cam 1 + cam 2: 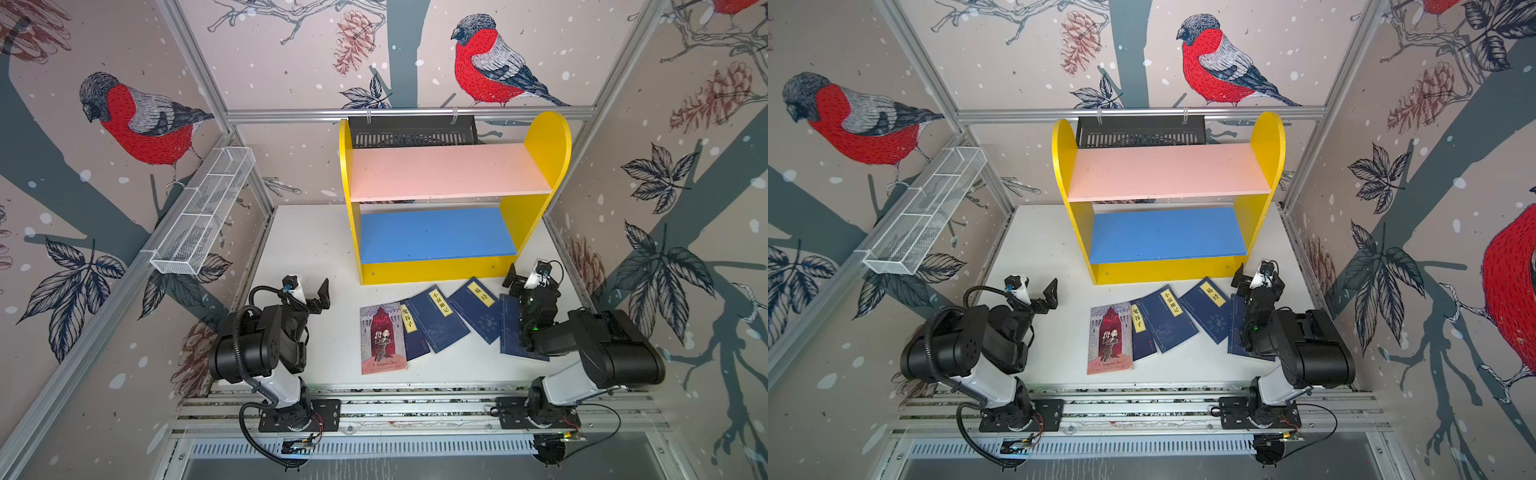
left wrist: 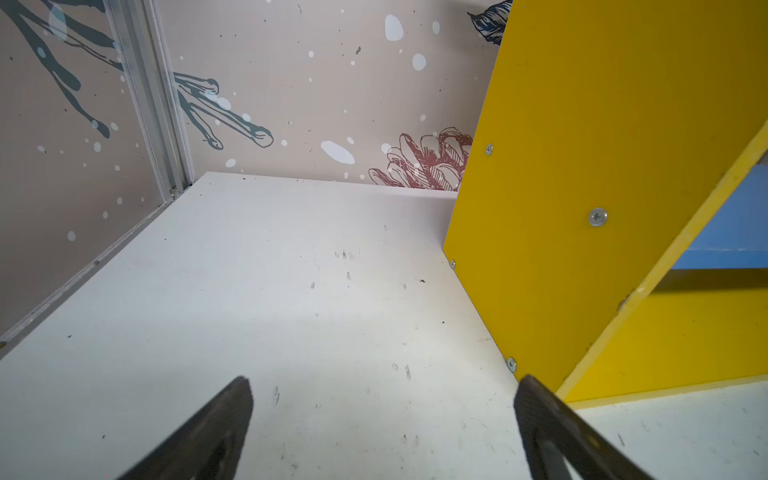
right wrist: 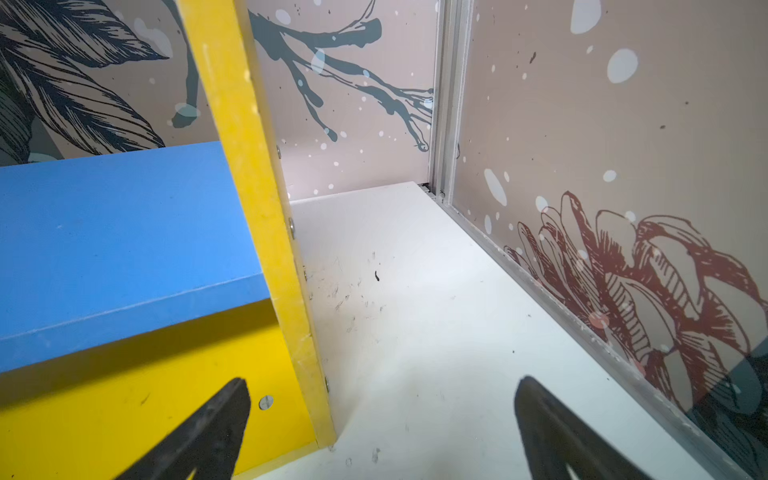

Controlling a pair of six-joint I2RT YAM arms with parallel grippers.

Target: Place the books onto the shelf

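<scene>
Several thin books lie fanned out on the white table in front of the shelf in both top views. One has a dark red and grey cover (image 1: 383, 338). The navy ones (image 1: 440, 318) (image 1: 1169, 318) carry yellow labels, and one navy book (image 1: 510, 328) lies partly under the right arm. The shelf (image 1: 544, 141) (image 1: 1268, 137) is yellow with a bare pink upper board and a bare blue lower board (image 3: 116, 241). My left gripper (image 1: 319, 300) (image 2: 382, 399) hangs open left of the books, near the shelf's side panel (image 2: 582, 166). My right gripper (image 1: 513, 282) (image 3: 382, 399) is open by the shelf's right front corner.
A white wire mesh basket (image 1: 203, 212) hangs on the left wall rail. A black slotted tray (image 1: 411, 131) hangs on the back rail behind the shelf. Patterned enclosure walls close in the table (image 1: 307, 249) on three sides.
</scene>
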